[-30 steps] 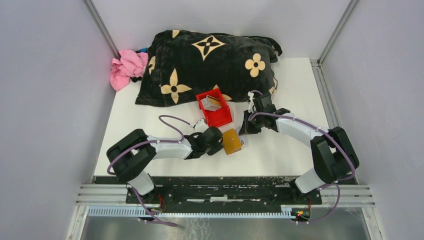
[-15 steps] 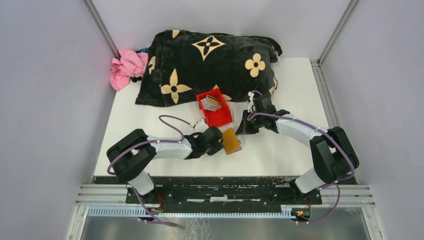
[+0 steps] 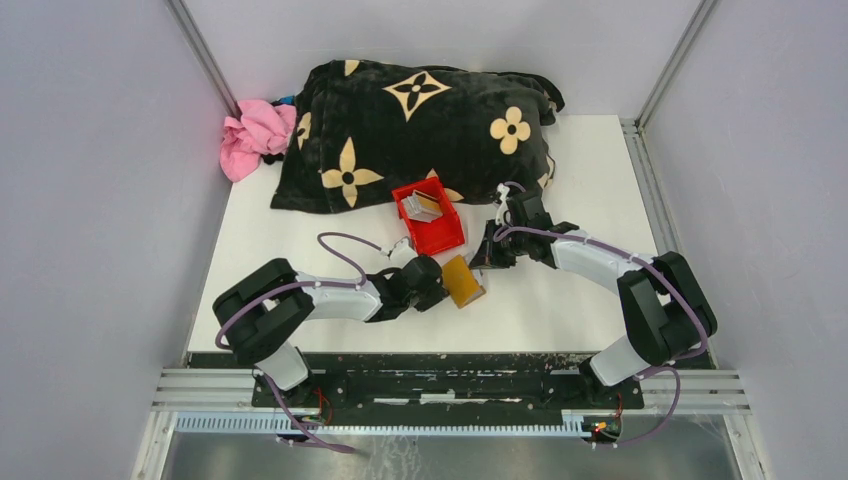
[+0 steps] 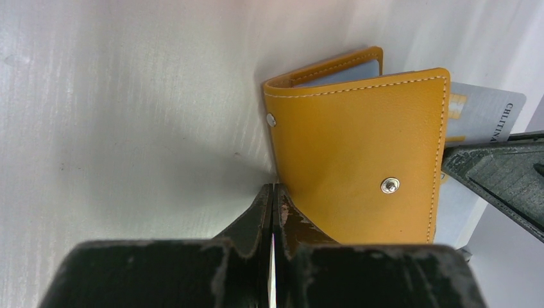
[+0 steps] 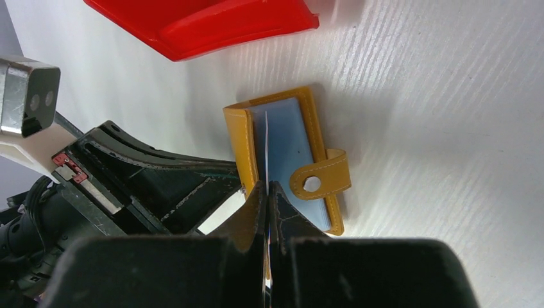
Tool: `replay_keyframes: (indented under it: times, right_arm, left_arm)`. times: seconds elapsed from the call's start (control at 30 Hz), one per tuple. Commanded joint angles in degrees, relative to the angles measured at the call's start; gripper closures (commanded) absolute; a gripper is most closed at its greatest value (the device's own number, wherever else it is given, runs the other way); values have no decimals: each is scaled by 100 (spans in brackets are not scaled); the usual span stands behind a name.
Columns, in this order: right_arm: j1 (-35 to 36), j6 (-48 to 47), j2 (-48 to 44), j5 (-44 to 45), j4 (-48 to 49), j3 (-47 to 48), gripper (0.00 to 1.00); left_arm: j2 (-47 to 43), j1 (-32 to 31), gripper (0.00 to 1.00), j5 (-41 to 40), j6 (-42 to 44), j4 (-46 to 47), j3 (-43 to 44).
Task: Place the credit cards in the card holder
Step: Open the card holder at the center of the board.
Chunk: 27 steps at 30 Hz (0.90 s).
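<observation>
Both arms reach inward over the white bench (image 3: 280,230), meeting beside the red bin (image 3: 442,238). The left tool (image 4: 274,190) is clamped on the tan card holder (image 4: 359,160). The right tool (image 5: 265,187) pinches a credit card (image 4: 481,112) marked "CHLITINA", slotted into it.

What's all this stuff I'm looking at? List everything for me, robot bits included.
table: one, white, under everything
blanket: one, black with cream flowers, far side of the table
cloth: one, pink, far left, beside the blanket
bin: one, red, mid-table at the blanket's near edge
cards: a few (exact count unclear), grey-silver, in the bin
holder: one, tan, open, between the two end effectors
card: one, white, at the open holder
arms: two, white and black, bases at the near edge
left end effector: one, black, shut on the holder's edge
right end effector: one, black, shut on the card
</observation>
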Motion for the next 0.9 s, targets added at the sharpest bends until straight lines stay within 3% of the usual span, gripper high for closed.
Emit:
replay_keyframes:
  times: [0.0, 0.87]
  right_arm:
    - [101, 88, -107, -138, 174, 76, 99]
    - [563, 164, -431, 193, -31, 163, 99]
  left_arm:
    - [448, -6, 97, 235, 606, -834, -315]
    - [785, 179, 97, 336, 961, -659, -274]
